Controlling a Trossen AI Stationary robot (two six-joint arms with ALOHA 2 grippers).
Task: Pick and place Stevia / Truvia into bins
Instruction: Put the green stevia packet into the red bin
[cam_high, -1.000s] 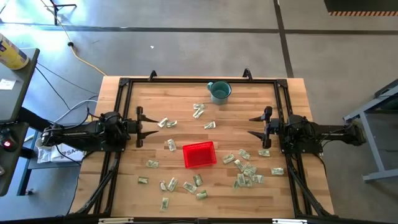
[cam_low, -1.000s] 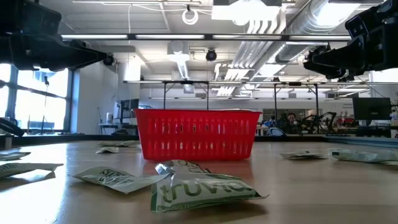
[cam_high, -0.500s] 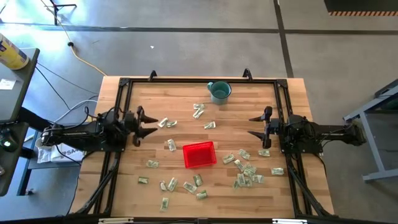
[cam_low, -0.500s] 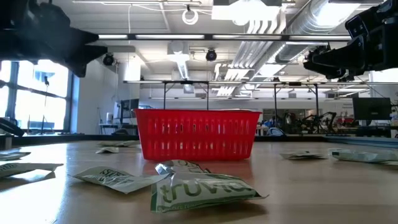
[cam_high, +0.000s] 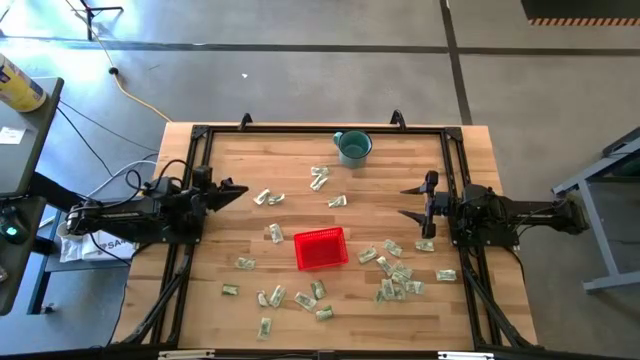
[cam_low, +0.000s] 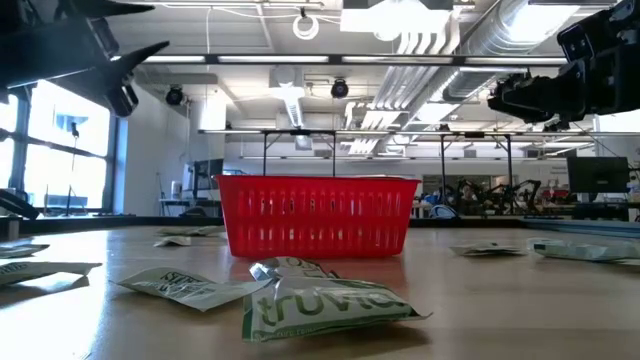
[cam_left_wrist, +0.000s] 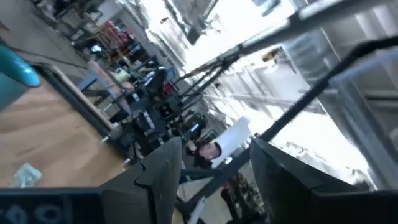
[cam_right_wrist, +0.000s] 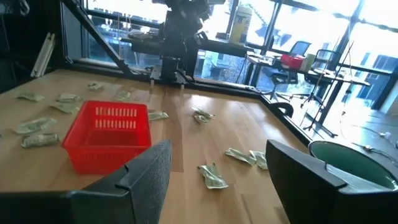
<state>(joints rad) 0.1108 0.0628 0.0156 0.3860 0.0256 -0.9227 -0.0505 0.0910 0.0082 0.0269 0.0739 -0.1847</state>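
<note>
Red basket (cam_high: 321, 249) mid-worktop (cam_high: 300, 170), Truvia packets (cam_high: 398, 276) scattered around, left gripper (cam_high: 232, 190) and right gripper (cam_high: 413, 202) raised at opposite sides, fingers parted, holding nothing

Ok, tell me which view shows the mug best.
The high view: the mug shows whole from above, handle included, at the table's far edge. The right wrist view catches only part of its rim, the left wrist view a teal sliver, the low view nothing.
</note>
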